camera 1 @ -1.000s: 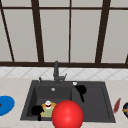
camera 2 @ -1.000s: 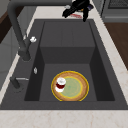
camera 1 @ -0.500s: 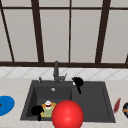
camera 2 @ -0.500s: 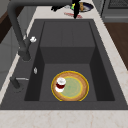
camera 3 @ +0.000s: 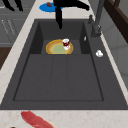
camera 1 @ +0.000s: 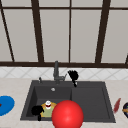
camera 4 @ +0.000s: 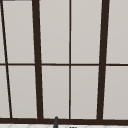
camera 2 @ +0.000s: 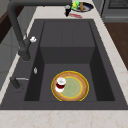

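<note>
My right hand [camera 1: 73, 75] hangs open over the sink's back edge, just right of the faucet [camera 1: 56, 71], with one finger pointing down. In the right side view my left hand [camera 3: 67, 4] spreads across the top, a finger hanging over the basin. My left hand [camera 1: 37, 110] hovers open at the sink's front left corner, next to a yellow-rimmed plate [camera 1: 43, 112]. That plate [camera 2: 73, 87] lies in the basin with a small white and dark red cup [camera 2: 60, 84] on it. A big red ball [camera 1: 67, 115] hangs in the air near the front camera.
The dark sink [camera 1: 90, 100] has a tall faucet [camera 2: 21, 37] at its back. A blue plate [camera 1: 5, 105] lies on the left counter. On the right counter lie a red elongated thing [camera 1: 117, 105] and a dish with food [camera 2: 81, 6].
My right hand has moved up and back, from above the drainboard to beside the faucet. My left hand, the plate and the ball have stayed put.
</note>
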`<state>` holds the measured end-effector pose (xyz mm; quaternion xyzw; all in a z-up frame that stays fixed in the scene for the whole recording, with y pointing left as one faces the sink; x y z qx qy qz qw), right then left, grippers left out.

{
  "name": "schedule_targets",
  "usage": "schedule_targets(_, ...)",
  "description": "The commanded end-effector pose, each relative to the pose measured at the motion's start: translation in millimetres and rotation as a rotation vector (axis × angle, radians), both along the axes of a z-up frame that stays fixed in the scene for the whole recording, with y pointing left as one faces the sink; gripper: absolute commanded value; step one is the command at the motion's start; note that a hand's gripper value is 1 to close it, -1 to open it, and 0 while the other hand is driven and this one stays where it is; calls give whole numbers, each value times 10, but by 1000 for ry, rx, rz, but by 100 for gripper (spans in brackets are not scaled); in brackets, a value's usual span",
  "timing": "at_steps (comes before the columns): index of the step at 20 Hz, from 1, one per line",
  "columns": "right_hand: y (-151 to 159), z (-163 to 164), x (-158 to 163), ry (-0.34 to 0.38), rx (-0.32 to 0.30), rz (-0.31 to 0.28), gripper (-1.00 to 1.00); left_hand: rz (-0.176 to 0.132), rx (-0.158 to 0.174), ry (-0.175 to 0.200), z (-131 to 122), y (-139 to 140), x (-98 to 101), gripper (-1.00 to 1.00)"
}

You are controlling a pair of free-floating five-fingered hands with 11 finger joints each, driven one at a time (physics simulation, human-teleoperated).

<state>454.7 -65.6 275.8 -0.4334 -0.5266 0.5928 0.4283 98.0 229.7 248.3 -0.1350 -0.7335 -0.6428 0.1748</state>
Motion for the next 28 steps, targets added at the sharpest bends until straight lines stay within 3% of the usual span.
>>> schedule_targets(1,176,85,100,60,-41,10,-100,0,0,0,0,0,0,0)
schedule_targets(13,593,-32,559,284,-83,-18,-100,0,0,0,0,0,0,0)
schedule_targets(28,858,-469,1359,585,-100,-45,-100,0,0,0,0,0,0,0)
